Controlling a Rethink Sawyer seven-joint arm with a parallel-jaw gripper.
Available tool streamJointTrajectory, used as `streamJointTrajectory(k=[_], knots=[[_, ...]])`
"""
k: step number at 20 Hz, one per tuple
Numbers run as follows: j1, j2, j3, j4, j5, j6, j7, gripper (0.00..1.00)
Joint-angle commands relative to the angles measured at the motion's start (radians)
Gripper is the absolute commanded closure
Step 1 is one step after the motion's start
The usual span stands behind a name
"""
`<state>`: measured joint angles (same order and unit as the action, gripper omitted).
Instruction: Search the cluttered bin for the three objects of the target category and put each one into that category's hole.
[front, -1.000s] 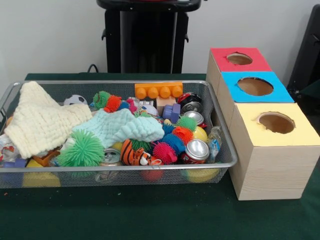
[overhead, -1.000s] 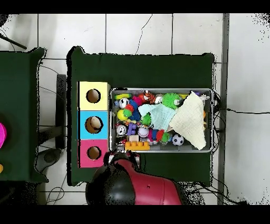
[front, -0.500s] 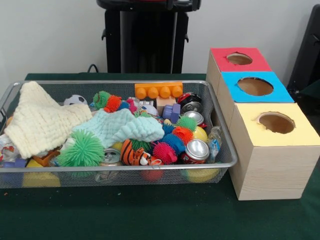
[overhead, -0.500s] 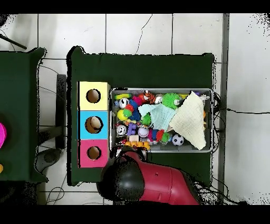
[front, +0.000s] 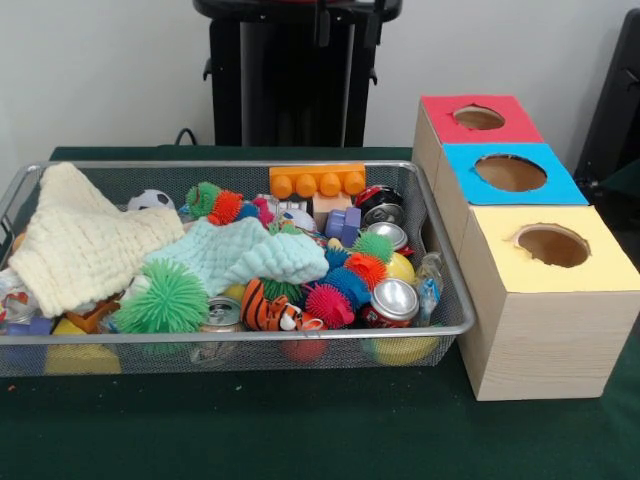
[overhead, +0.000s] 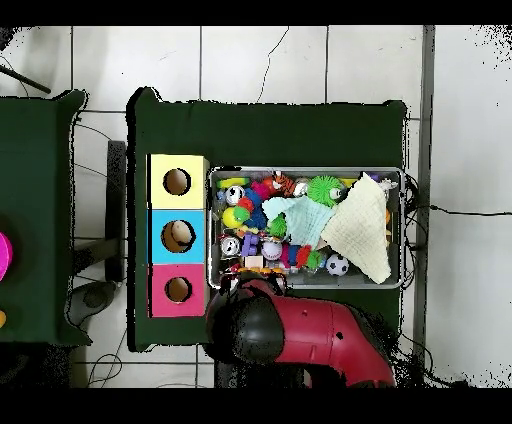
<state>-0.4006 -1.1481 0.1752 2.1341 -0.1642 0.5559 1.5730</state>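
The jaws are hidden under the red arm (overhead: 300, 345), so I cannot tell. The toys sit in the bin (front: 440, 330). Best come down slowly and pick one toy only.

The wire bin (front: 440, 330) is packed rim to rim, with a cream cloth (front: 85, 240) over its left end and a mint cloth (front: 240, 255) across the middle, so no bare floor shows between the spiky balls, cans and blocks. An orange block (front: 317, 181) lies against the far rim. The box (front: 535, 330) with three open-topped holes stands against the bin's right end, and bare green table (front: 300, 430) runs along the near edge.
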Motion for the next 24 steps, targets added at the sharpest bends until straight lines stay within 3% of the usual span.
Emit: streamJointTrajectory(k=[1, 6, 14, 24], knots=[[-0.065, 0.099, 0.142, -0.002, -0.094, -0.103, -0.116, 0.0], [-0.105, 0.133, 0.19, -0.018, -0.139, -0.134, -0.108, 0.0], [-0.105, 0.202, 0.211, -0.085, -0.194, -0.138, -0.056, 0.0], [-0.168, 0.294, 0.27, -0.141, -0.277, -0.18, -0.091, 0.0]])
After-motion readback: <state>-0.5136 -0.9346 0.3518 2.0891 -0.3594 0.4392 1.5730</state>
